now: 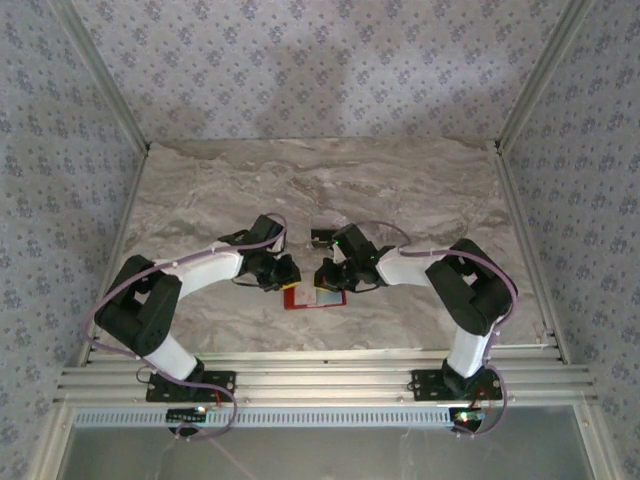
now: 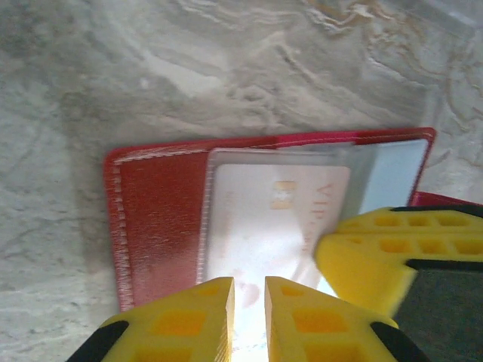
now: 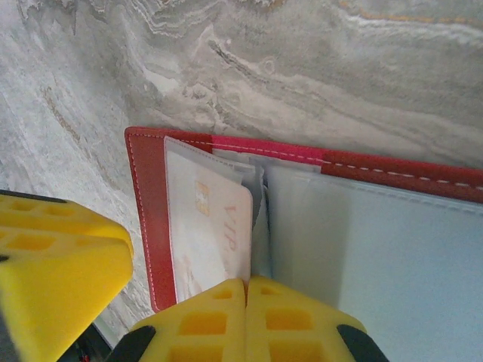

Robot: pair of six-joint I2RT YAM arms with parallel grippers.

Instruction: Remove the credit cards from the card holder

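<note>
Toward the near middle of the marble table (image 1: 420, 200), the red card holder (image 1: 297, 300) is lying open and flat. Its long axis is running left to right, and both arms are reaching in over it. A pale credit card (image 2: 272, 219) with a gold chip and "VIP" lettering is sitting inside the clear pocket (image 2: 264, 157) on the holder's left half. The card's long axis is running near to far, across the holder's length. The right half is showing a pale inner pocket (image 3: 362, 256) with no card that I can make out.

The left gripper (image 2: 249, 290) is hanging right over the near end of that card, its yellow fingers parted by a narrow slit. I cannot tell whether they are touching the pocket or pinching anything. The right gripper (image 3: 246, 290) is sitting at the middle fold, just right of the card's right edge, with its fingers pressed together and no gap showing. Whether a thin pocket leaf is caught between them cannot be told. The two grippers are standing just beside each other.

By my reading, the left arm is the nearer one to the card, while the right is looking placed to steady the holder. Which side the pocket is opening on is not clear, so the pull direction is remaining uncertain.
</note>
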